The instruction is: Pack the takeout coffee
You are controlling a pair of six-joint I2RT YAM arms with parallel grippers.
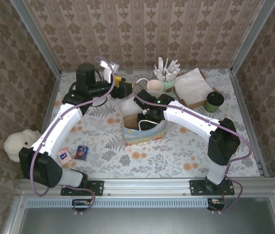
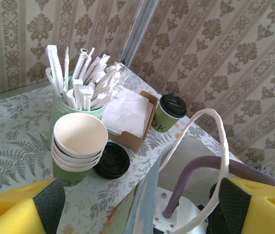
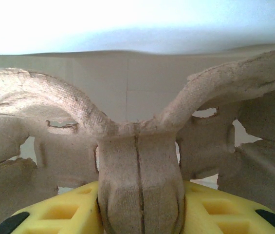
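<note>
Carrier tray [image 3: 137, 180] clamped at its centre post between yellow fingers of right gripper [image 3: 139, 212], bottom centre of right wrist view, down inside paper bag [image 1: 144, 135] at centre of top view. Left gripper [image 2: 137, 209] spread wide along bottom edge, nothing gripped, bag handle [image 2: 214, 117] looping between. Cream cup stack [image 2: 79, 134] lower left, against green cup of sticks [image 2: 59, 109].

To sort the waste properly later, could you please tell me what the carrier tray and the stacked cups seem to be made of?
Carrier tray: moulded paper pulp, it seems; matte brown, rough, fibrous, with ragged hole edges. Stacked cups: probably paper; matte cream inside, thin rolled rims.
</note>
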